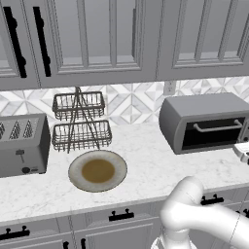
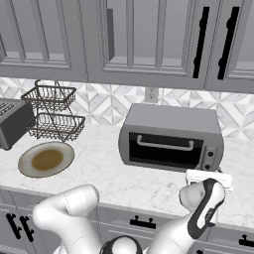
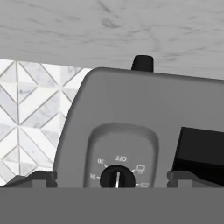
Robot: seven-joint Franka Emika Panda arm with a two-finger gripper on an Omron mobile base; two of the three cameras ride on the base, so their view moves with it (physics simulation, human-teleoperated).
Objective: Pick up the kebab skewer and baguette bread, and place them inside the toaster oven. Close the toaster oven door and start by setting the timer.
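Observation:
The toaster oven [image 1: 204,121] [image 2: 171,136] stands at the back right of the counter. Its dark glass door [image 1: 214,132] [image 2: 163,149] is upright and shut, with the silver bar handle across the top. My gripper [image 2: 208,179] hovers just in front of the oven's right-hand control panel and shows at the edge of the left base view [image 1: 241,151]. In the hand view, which is rolled upside down, the gripper [image 3: 111,179] is open. The black timer knob [image 3: 117,177] sits midway between the fingertips [image 3: 35,178], untouched. The kebab skewer and baguette bread are out of view.
A round plate [image 1: 97,171] [image 2: 46,159] with a brown centre lies bare near the counter's front. Behind it stands a two-tier wire basket rack [image 1: 80,121] [image 2: 52,116], and a grey four-slot toaster [image 1: 22,143] [image 2: 10,121] sits to the left. Wall cabinets hang overhead.

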